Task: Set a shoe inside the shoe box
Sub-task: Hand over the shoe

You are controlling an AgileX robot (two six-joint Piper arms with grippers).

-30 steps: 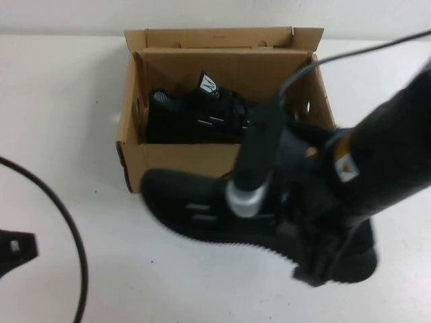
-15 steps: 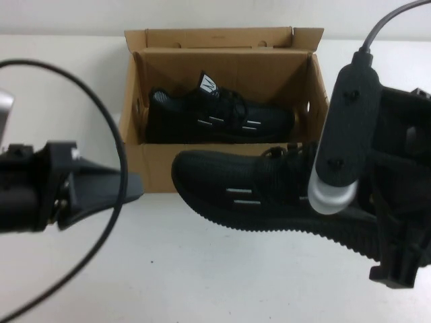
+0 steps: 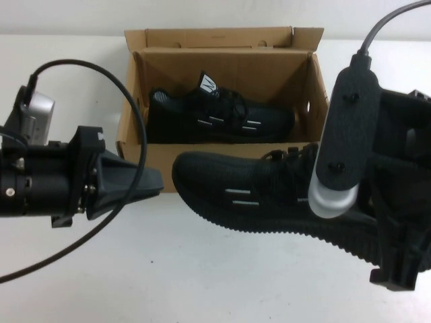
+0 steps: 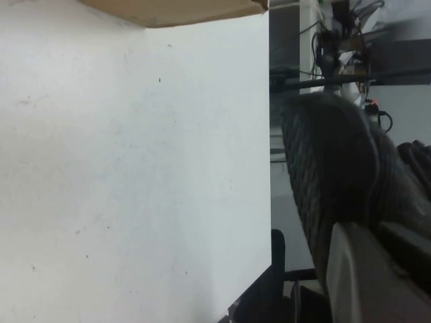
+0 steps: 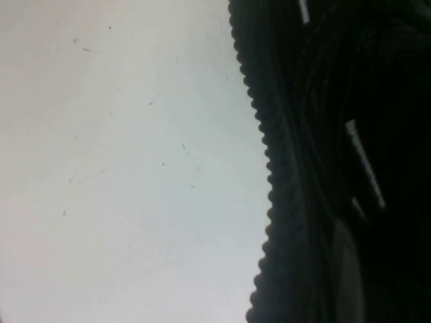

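Two grippers are sharing the scene. The right gripper (image 3: 377, 222) is hanging at the right of the high view, at the heel end of the black mesh sneaker with short white dashes and a ribbed sole (image 3: 256, 192); its fingers are hidden behind the arm's own black housing, so whether they are clamping the heel cannot be told, though the shoe appears to be hanging clear of the white table (image 3: 202, 282), just in front of the brown corrugated cardboard shoe box (image 3: 175, 158). The left gripper (image 3: 145, 183) is reaching in from the left, its dark fingertips lying close together and holding nothing, near the sneaker's toe and just before the box's front wall.

Likely risks — the toe may catch on the front wall as the shoe is going over it, tipping or pushing the light box. A second black sneaker with a white tongue tag (image 3: 219, 116) is already lying lengthwise inside, so the free space looks narrow and the shoe could end up perched on its twin. The left gripper could also knock the toe.

Hard to make out: the right wrist view is showing bare table, sole ribbing (image 5: 273, 182) and the shoe's dark side — no contact point; the left wrist view is giving mostly bare table.
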